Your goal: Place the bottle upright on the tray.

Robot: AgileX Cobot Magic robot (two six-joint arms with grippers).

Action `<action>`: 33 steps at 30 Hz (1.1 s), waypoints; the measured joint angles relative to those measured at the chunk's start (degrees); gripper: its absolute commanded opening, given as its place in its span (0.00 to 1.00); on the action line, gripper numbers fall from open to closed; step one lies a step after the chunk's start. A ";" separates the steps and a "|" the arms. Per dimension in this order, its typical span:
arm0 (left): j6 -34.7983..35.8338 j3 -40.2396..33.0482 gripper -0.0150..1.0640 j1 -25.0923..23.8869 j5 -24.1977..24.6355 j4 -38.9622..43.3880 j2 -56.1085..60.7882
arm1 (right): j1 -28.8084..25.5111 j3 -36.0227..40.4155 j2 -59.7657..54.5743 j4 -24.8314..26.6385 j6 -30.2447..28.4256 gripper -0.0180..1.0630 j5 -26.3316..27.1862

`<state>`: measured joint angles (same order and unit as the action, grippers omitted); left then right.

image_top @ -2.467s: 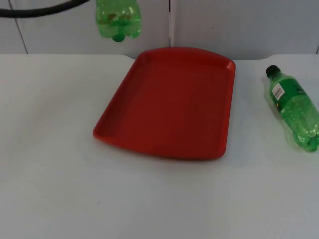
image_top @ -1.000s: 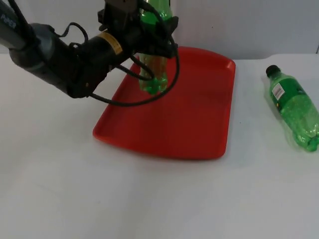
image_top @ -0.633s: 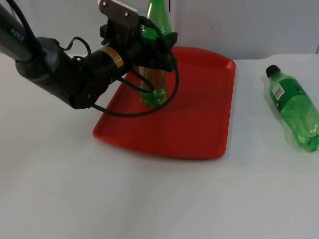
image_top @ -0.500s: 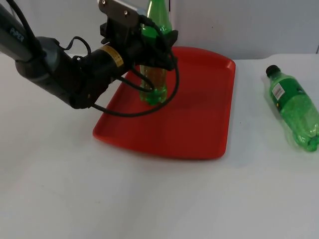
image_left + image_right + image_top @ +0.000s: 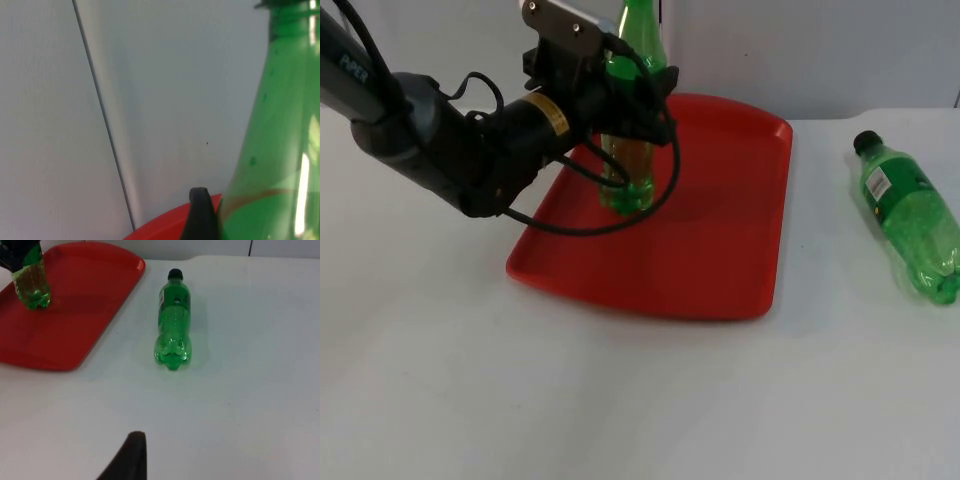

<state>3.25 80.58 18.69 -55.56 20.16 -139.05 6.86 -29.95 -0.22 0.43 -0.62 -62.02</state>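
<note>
One green bottle point(image 5: 628, 150) stood upright on the red tray point(image 5: 720, 230), with the left gripper point(image 5: 625, 85) closed around it. A second green bottle point(image 5: 910, 215) lay on the white table point(image 5: 620, 400); the right gripper was open above the table.

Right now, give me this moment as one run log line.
left gripper: shut on upright bottle, base on red tray | right gripper: waiting above table | second bottle: lying on table

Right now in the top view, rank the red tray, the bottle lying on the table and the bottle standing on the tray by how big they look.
1. red tray, clearly largest.
2. lying bottle and standing bottle: unsure; the left gripper hides part of the standing bottle.
</note>
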 measured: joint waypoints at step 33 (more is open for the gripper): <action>1.19 0.00 0.99 0.00 1.12 5.13 0.00 | 0.00 0.00 0.00 0.00 0.00 0.99 0.00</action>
<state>4.45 80.58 18.69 -54.44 25.29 -139.05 6.86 -29.95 -0.22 0.43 -0.62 -62.02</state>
